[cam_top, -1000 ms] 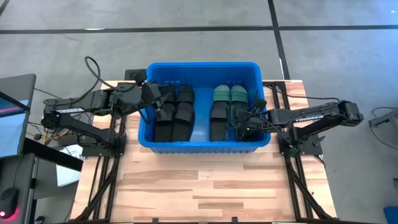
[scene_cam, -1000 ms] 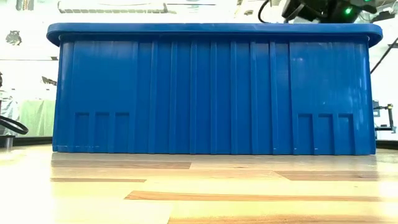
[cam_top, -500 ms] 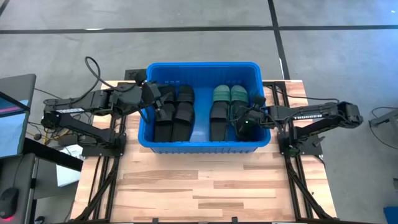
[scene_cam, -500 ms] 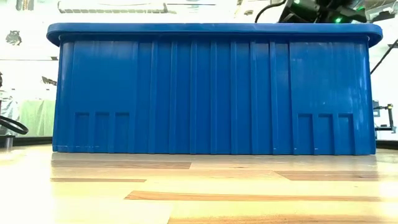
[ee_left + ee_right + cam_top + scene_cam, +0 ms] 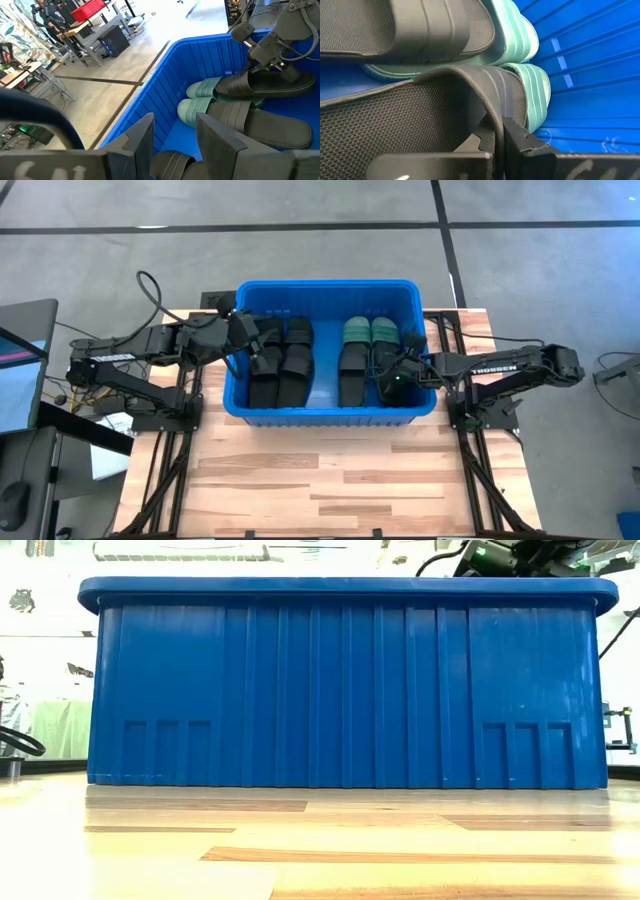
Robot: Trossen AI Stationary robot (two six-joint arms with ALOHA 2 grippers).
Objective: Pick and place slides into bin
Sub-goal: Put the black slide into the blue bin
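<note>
The blue bin (image 5: 330, 288) stands at the table's far middle and fills the low view (image 5: 340, 690). Inside it, black slides (image 5: 282, 365) lie at the left. Two teal slides (image 5: 370, 332) lie at the right with a black slide (image 5: 350, 375) on top of one. My right gripper (image 5: 395, 375) is inside the bin's right end, shut on another black slide (image 5: 265, 86) above the teal pair. My left gripper (image 5: 175, 142) hovers open and empty over the left black slides. My right gripper pinches the black slide's strap (image 5: 496, 127) between its two fingers, at the strap's side edge where it meets the sole. One finger (image 5: 479, 142) is on the footbed side, the other (image 5: 520, 142) outside. The slide sits level just over a teal slide (image 5: 532, 95); whether it rests on it, I cannot tell.
The bin's walls stand close around my right gripper. Bare wooden table top (image 5: 320, 480) lies in front of the bin. A monitor (image 5: 20, 370) and cables sit off the table's left side.
My right gripper has gone a little toward the table's left, farther into the bin, with the black slide, which stays level over the teal slides. My left gripper has kept still.
</note>
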